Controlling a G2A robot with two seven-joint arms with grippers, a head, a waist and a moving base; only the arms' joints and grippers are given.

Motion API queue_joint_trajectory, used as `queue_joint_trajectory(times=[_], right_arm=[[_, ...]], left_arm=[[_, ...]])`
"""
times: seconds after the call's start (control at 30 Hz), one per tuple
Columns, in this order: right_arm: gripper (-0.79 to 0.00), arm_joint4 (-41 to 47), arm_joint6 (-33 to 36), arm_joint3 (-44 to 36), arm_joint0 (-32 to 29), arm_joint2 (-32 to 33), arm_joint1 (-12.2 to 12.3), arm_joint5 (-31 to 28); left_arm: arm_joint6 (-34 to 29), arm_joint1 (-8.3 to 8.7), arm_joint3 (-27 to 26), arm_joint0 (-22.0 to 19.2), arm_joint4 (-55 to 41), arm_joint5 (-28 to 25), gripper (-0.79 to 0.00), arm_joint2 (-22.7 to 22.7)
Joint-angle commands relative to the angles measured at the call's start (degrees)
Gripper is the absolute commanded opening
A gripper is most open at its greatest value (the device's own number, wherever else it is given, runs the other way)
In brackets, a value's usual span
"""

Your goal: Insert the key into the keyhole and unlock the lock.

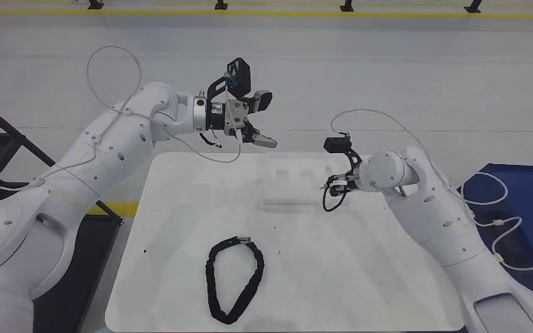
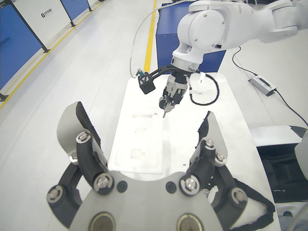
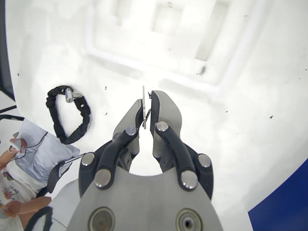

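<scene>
Key (image 3: pixel 144 106) is sitting clamped between the right gripper's (image 3: pixel 146 98) closed fingers, hanging over the white table (image 1: pixel 375 275) just right of centre in the top view. Lower centre, the chain lock (image 3: pixel 86 117) is lying looped. Upper centre, the left gripper (image 2: pixel 144 115) is hovering spread wide and empty.

Most of your key (image 3: pixel 143 92) was buried between the pads of the right tool (image 3: pixel 146 99), so you only got its thin edge. The keyhole on the lock (image 3: pixel 68 96) was too small to make out. From the left wrist, the chain (image 2: pixel 255 204) sat half behind the left tool (image 2: pixel 144 112) and ran off the picture's edge.
</scene>
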Motion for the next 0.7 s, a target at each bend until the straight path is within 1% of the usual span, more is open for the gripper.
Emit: queue_joint_trajectory(times=[0.0,0.13,0.23,0.3,0.47,0.67], right_arm=[[-0.785,2.60,0.16,-3.48,-2.61,3.01,0.78,-2.04],[-0.785,7.99,0.30,-7.16,-6.76,8.36,2.04,-5.90],[-0.785,12.12,0.26,-8.53,-8.96,11.39,2.61,-8.20],[-0.785,16.43,-0.06,-9.11,-10.57,13.82,2.97,-10.30],[-0.785,24.86,0.08,-7.84,-12.78,17.51,3.47,-14.34],[-0.785,31.82,-0.56,-5.44,-13.88,19.34,3.63,-16.79]], left_arm=[[0.00,0.00,0.00,0.00,0.00,0.00,0.000,0.00],[0.00,0.00,0.00,0.00,0.00,0.00,0.000,0.00],[0.00,0.00,0.00,0.00,0.00,0.00,0.000,0.00],[0.00,0.00,0.00,0.00,0.00,0.00,0.000,0.00],[0.00,0.00,0.00,0.00,0.00,0.00,0.000,0.00],[0.00,0.00,0.00,0.00,0.00,0.00,0.000,0.00]])
